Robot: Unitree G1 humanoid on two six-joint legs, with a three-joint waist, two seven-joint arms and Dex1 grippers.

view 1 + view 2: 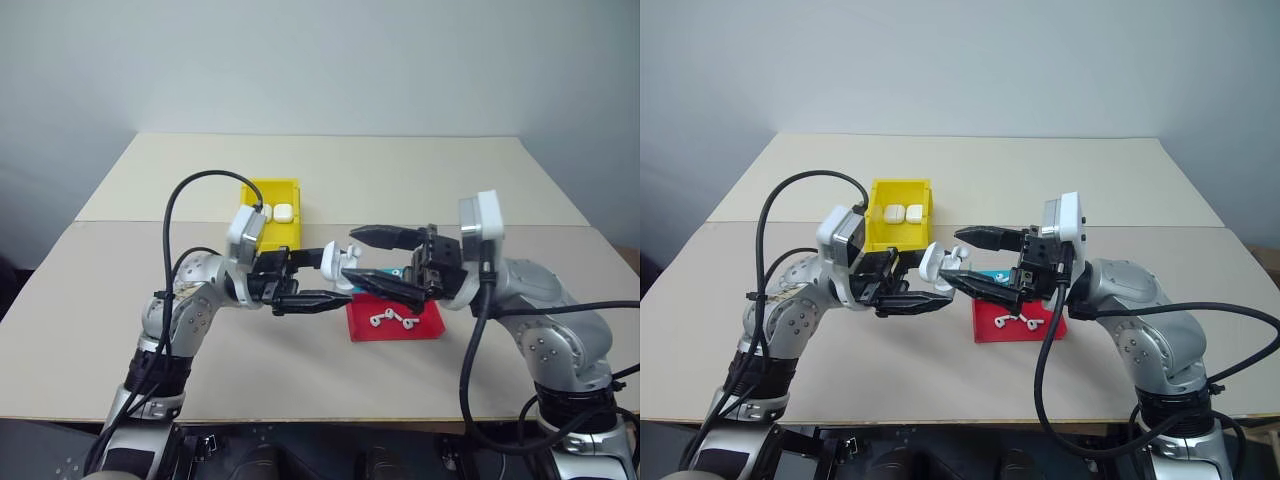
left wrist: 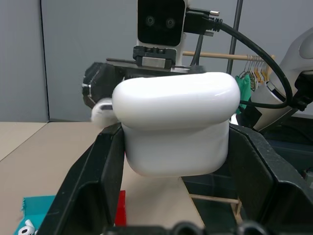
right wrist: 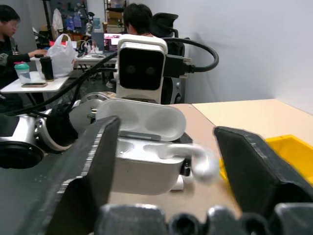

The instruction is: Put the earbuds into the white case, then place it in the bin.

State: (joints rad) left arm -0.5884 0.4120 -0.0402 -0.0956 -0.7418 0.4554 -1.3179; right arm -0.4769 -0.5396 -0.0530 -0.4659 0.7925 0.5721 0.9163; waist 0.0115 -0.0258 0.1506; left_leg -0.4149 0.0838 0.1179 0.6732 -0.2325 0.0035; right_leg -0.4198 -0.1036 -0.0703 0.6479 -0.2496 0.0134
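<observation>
The left gripper (image 1: 312,285) is clamped on the white case (image 2: 176,129), holding it with its lid open above the table (image 1: 120,330), between the yellow bin (image 1: 268,226) and the red tray (image 1: 395,322). The right gripper (image 1: 385,262) faces it with fingers spread apart; an earbud (image 3: 195,157) lies blurred at the case's mouth. More earbuds (image 1: 390,319) rest on the red tray, and two closed cases (image 1: 276,212) sit in the bin.

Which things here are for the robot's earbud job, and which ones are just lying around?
For the job:
- white case, lid open, held by the left gripper
- earbuds on the red tray and in the teal tray behind it
- yellow bin
- right gripper, open beside the case

Just lying about:
- two closed white cases already in the bin
</observation>
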